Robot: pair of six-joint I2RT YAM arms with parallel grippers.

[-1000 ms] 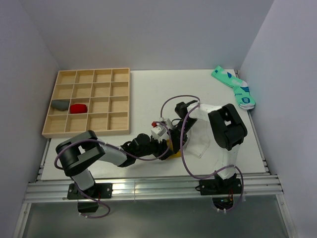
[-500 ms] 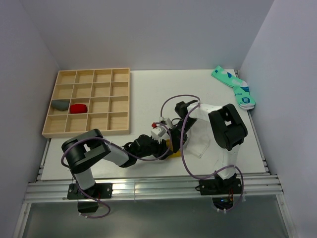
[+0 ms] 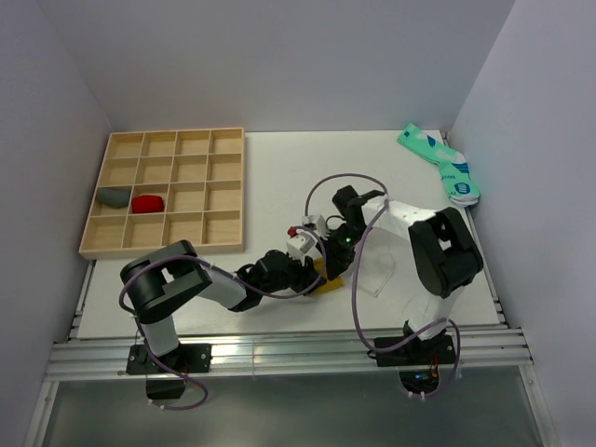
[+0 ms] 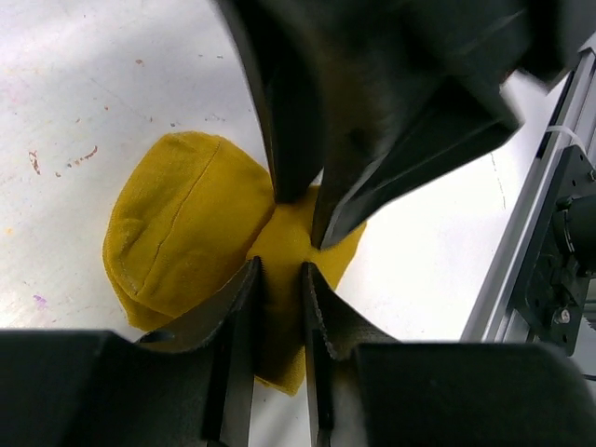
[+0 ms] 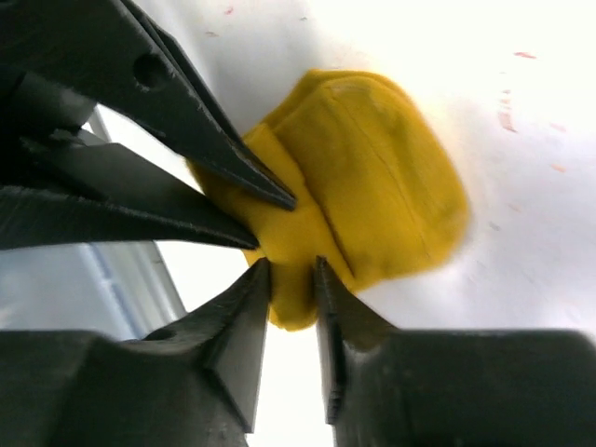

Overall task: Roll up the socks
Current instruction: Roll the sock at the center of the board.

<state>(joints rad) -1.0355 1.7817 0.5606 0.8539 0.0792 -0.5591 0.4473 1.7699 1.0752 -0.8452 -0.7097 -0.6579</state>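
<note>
Where the two arms meet in the top view, at the worktop's point(image 3: 279, 172) front middle, the yellow sock point(image 3: 331, 283) lies bunched, a clear plastic sheet just beside it. Left wrist view: left jaws pinch the yellow flap. Right wrist view: right jaws straddle its edge; I cannot tell whether they grip.

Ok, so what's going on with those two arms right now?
Both arms meet over the mustard-yellow sock near the front edge of the table. The left gripper pinches its loose flap and the right gripper's jaws straddle it from the opposite side. The rest of it is bunched into a rounded lump, so the roll looks only partly done.
</note>
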